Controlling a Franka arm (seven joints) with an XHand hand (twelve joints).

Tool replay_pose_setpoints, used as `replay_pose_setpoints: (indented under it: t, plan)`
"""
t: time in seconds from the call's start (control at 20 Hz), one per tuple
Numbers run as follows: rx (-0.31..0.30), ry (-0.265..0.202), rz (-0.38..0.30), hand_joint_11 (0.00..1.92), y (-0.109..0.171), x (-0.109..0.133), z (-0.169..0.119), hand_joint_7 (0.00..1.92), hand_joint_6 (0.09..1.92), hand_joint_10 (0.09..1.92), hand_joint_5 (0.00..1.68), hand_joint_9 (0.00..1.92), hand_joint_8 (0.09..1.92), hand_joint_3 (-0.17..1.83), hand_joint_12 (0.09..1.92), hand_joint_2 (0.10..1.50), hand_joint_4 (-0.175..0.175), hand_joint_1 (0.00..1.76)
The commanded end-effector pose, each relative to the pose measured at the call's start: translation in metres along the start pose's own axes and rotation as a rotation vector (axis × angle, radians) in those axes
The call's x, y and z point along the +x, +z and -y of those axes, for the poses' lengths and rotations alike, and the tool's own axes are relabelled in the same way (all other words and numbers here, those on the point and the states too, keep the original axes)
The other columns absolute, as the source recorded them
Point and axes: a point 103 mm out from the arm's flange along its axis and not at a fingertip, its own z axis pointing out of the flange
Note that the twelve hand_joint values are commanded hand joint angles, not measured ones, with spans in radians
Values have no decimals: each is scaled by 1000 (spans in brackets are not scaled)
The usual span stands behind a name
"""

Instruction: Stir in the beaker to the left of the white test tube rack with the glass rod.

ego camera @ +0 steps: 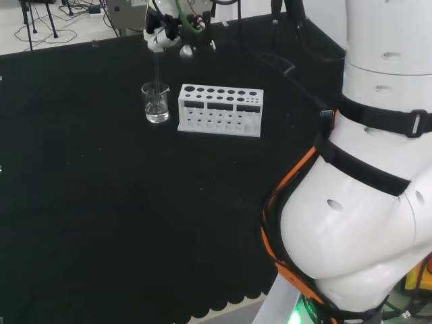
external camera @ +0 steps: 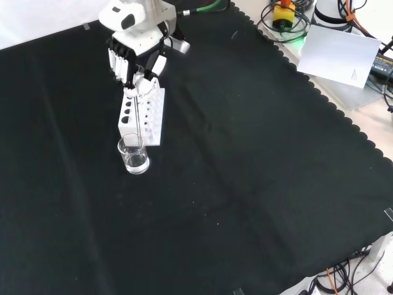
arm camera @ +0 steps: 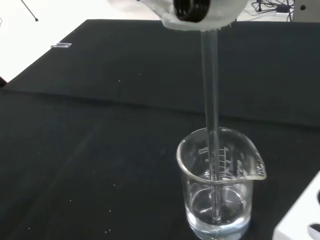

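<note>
A clear glass beaker (ego camera: 156, 102) (external camera: 133, 155) (arm camera: 218, 182) with a little clear liquid stands on the black cloth, just left of the white test tube rack (ego camera: 220, 110) in the head view. The hand (ego camera: 163, 35) (external camera: 132, 56) hangs above the beaker, its fingers curled round the top of a glass rod (ego camera: 158, 71) (external camera: 140, 120) (arm camera: 210, 100). The rod hangs nearly upright. Its lower end is inside the beaker, down in the liquid near the bottom, as the wrist view shows.
In the front view the test tube rack (external camera: 143, 112) lies directly behind the beaker, under the hand. The arm's white links (ego camera: 368, 175) fill the head view's right. Papers and cables (external camera: 338, 49) lie beyond the cloth's scalloped edge.
</note>
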Motion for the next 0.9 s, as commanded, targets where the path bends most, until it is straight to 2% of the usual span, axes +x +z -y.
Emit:
replay_pose_setpoints:
  t: [0.05,0.3,0.6,0.75,0.9]
  plan:
    - [-1,-18,-14,1351,5,4,-29,1153,317,696,1207,1759,1053,133,897,980,-175,1300]
    - [-17,11,-15,1351,-4,-21,-35,1153,314,696,1208,1759,1053,129,893,981,-175,1300]
    - [-28,58,0,1350,-15,-46,-19,1153,312,696,1209,1759,1052,126,889,983,-175,1300]
    - [-27,70,8,1350,-19,-46,-7,1154,311,696,1209,1758,1052,124,887,984,-175,1300]
    - [-24,66,14,1351,-21,-35,1,1154,310,696,1210,1758,1051,123,886,984,-175,1301]
